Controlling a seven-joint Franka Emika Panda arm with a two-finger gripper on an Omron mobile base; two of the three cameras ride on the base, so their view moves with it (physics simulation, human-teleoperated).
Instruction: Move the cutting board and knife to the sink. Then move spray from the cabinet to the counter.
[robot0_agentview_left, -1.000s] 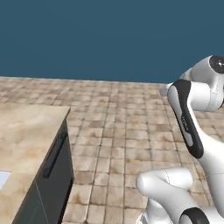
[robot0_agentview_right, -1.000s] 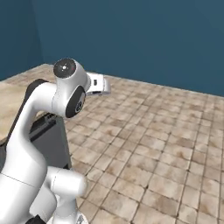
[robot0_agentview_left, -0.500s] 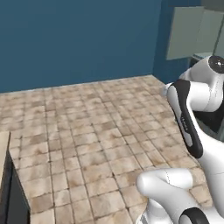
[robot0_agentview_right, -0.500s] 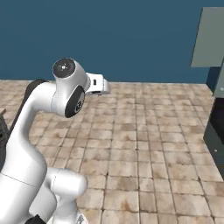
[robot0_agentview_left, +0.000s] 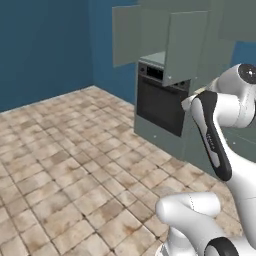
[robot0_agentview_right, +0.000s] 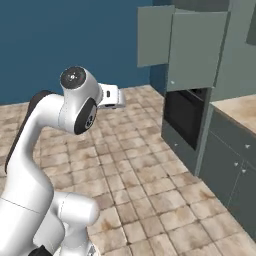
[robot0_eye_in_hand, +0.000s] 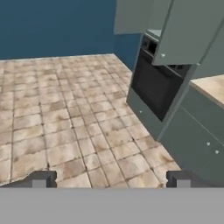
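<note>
My jaws stand wide apart with nothing between them, their two dark fingertips (robot0_eye_in_hand: 41, 179) rising at the bottom of the hand view over the tiled floor (robot0_eye_in_hand: 65, 122). Beyond them, in the upper right of the frame, stands the cabinet (robot0_eye_in_hand: 188, 39), its pair of grey-green doors swung open above the black oven (robot0_eye_in_hand: 154, 85). To its right, at the frame's right edge, a corner of the table (robot0_eye_in_hand: 213, 87) lies on grey-green base units. In the right base view the cabinet fills the upper right, against the blue wall (robot0_agentview_right: 65, 45).
</note>
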